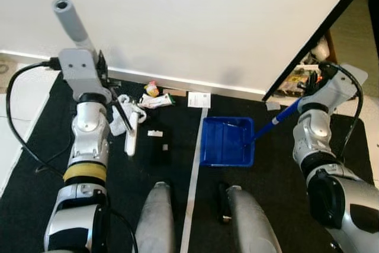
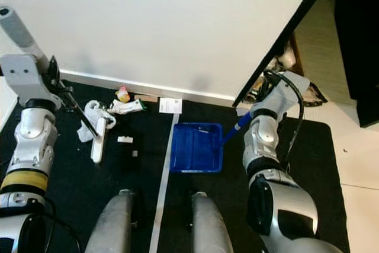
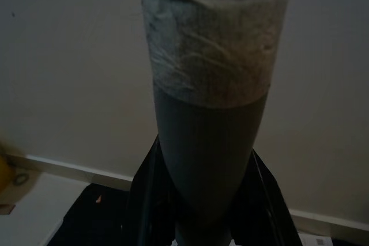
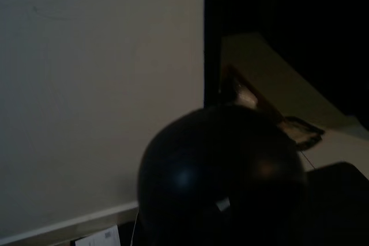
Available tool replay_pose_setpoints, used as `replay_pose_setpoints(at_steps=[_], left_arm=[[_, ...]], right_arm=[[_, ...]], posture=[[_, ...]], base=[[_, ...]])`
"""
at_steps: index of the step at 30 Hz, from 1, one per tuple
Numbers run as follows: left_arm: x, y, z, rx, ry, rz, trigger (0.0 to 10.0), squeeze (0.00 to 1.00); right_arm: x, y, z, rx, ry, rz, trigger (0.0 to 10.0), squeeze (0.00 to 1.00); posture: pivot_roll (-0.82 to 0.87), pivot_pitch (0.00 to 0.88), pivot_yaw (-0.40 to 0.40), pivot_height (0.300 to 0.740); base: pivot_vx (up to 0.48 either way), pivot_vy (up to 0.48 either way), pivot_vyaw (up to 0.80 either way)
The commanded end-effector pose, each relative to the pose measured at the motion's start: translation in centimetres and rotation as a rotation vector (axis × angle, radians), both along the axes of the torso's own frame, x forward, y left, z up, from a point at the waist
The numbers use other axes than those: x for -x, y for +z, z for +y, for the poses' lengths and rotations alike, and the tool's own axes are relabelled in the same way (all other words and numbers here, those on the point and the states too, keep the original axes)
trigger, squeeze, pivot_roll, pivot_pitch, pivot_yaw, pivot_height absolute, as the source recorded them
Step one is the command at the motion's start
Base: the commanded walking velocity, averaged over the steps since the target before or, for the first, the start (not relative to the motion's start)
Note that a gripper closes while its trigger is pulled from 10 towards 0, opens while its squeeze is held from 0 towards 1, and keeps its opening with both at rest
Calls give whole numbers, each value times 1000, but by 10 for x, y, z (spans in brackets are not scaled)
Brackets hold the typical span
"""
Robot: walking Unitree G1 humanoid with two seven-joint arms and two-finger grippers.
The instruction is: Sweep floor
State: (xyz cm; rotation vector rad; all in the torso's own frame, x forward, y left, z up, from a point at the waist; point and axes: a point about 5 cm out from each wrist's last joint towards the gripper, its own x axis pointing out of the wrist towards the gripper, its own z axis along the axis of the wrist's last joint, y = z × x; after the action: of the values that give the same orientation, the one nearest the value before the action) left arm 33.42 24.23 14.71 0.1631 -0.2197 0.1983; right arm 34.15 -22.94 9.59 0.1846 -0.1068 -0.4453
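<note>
A: Entry, left arm. The left gripper (image 3: pixel 202 223) is clenched round the grey broom handle (image 1: pixel 70 21), black fingers (image 3: pixel 147 200) on either side of the shaft. The handle rises to the upper left of the left eye view; the white broom head (image 1: pixel 131 134) lies on the black mat (image 1: pixel 41 134) at centre left.

B: Why that hold?

A: My reading: a high grip lets the head reach the litter without the arm crossing it. The head sits just beside the crumpled white wrapper (image 1: pixel 120 119), with the small yellow-and-red wrapper (image 1: pixel 151 89), the green-and-white packet (image 1: pixel 157 101) and a white card (image 1: pixel 199 100) near the skirting board (image 1: pixel 207 87) at upper centre.

B: Right arm?

A: The right gripper (image 1: pixel 308 96) is at centre right, by the end of the blue handle (image 1: pixel 275 119) of the blue dustpan (image 1: pixel 228 141). It is closed on that handle. The pan lies flat at centre, just right of the white floor strip (image 1: pixel 195 170), seemingly parked to receive the sweepings.

B: Room to work?

A: The wall closes the top of the frame, so the litter can only be drawn down or rightward. Open mat lies between litter and pan, apart from two small white scraps (image 1: pixel 155 133). The robot's legs (image 1: pixel 155 217) stand low in the frame and limit the pull-back. A dark door edge (image 1: pixel 314 34) and clutter crowd the upper right.
</note>
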Motion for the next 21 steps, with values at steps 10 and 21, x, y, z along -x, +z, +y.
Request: replay_pose_setpoints(at_steps=[10, 21], left_arm=[[-4, 9, 4, -60, -18, -28, 10000, 0], [-11, 10, 6, -101, -3, 9, 10000, 0]], right_arm=[[7, -1, -12, 12, -61, -17, 10000, 0], [9, -2, -16, 14, -80, -14, 10000, 0]], posture=[[49, 142, -6, 731], [47, 147, -1, 731]], base=[[0, 480, 0], [0, 276, 0]])
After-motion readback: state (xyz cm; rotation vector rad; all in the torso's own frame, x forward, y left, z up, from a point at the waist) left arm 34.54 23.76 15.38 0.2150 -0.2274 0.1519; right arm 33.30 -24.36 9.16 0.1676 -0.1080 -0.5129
